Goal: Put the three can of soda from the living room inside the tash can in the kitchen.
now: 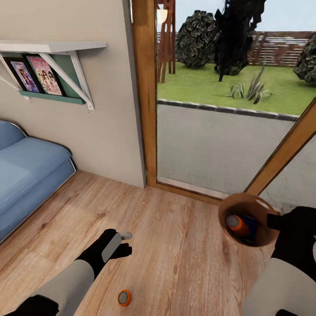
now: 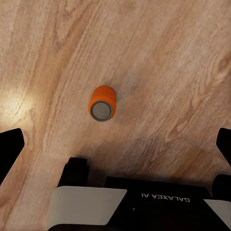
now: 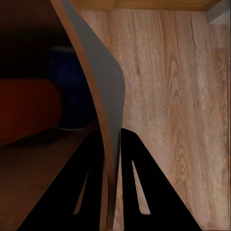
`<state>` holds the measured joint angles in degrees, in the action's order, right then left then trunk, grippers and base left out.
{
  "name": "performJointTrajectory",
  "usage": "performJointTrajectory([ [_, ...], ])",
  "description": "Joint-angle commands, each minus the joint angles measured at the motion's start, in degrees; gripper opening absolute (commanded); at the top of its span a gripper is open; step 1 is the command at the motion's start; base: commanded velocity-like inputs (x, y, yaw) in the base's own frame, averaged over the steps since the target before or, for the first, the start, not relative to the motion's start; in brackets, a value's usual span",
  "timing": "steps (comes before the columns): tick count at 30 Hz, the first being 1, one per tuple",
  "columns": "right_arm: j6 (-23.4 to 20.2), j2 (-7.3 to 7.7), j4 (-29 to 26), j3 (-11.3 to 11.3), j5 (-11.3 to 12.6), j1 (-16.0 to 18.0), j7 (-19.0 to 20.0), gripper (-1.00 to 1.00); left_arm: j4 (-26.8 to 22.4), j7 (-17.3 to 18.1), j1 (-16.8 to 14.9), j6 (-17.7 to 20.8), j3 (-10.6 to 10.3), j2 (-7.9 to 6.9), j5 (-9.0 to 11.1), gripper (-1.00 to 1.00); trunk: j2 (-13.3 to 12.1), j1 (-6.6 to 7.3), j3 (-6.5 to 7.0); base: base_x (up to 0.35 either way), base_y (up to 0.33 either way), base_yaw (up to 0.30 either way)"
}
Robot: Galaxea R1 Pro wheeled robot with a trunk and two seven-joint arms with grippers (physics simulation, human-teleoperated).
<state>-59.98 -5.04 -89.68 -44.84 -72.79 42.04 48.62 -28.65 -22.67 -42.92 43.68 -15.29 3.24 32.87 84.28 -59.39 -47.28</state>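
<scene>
while right claw (image 3: 111, 159) pinches copper bin (image 1: 228, 206) rim, left claw (image 2: 115, 144) spread empty, orange cylinder (image 2: 102, 103) on woodgrain

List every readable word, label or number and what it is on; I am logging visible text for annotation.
"GALAXEA AI", upside down in the left wrist view, on the left arm's wrist housing.
Magazine covers on the wall rack: too blurred to read.
Soda can on the floor: no readable label.

The trash can's wall (image 1: 259, 239) hides most of one can (image 1: 237, 224).
</scene>
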Motion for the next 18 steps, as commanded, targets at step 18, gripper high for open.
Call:
performJointTrajectory([
  [18, -0.02, -1.72, -0.93, -0.41, -15.36, 1.91, 20.43, -1.0, 0.0, 0.0, 0.02, 0.0, 0.0, 0.01, 0.0, 1.0, 0.0, 0.0, 0.01, 0.0, 0.0, 0.0],
])
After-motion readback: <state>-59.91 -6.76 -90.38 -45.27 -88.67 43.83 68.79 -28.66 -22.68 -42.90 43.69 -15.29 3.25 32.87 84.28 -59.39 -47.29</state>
